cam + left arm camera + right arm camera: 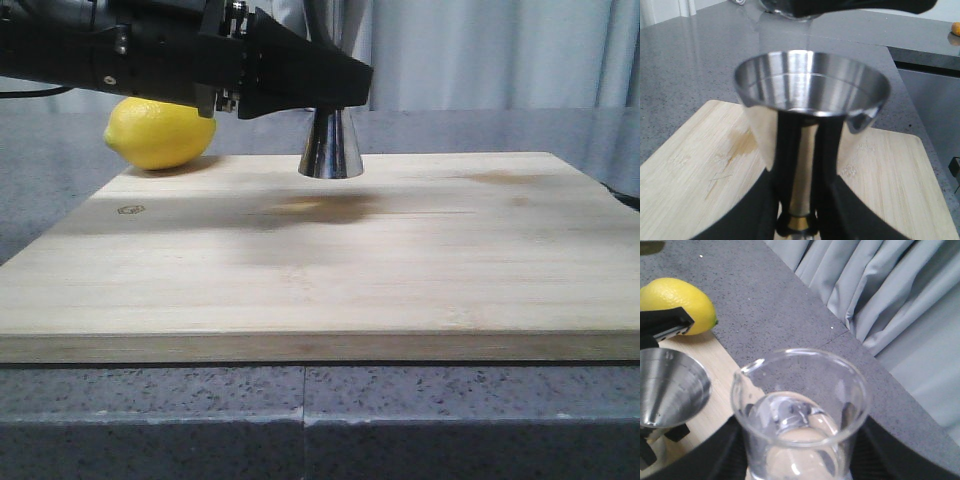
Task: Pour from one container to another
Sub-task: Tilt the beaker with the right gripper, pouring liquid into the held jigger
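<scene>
The steel jigger (330, 150) is at the far part of the wooden board (320, 290). Its upper cup (812, 82) fills the left wrist view, and the gold band at its waist sits low between the fingers. My left gripper (802, 165) is shut on that waist, and in the front view the same gripper (335, 90) hides the jigger's waist. My right gripper (800, 452) is shut on the glass beaker (800, 410), which holds clear liquid. The beaker's lip points toward the jigger (670, 390). From the left wrist the beaker (787, 7) hangs just over the jigger's mouth.
A yellow lemon (160, 133) lies at the board's far left corner, close behind the left arm. The board rests on a grey speckled counter (300, 410). Grey curtains (900, 300) hang beyond the counter's far edge. A brownish stain (320, 208) marks the board near the jigger.
</scene>
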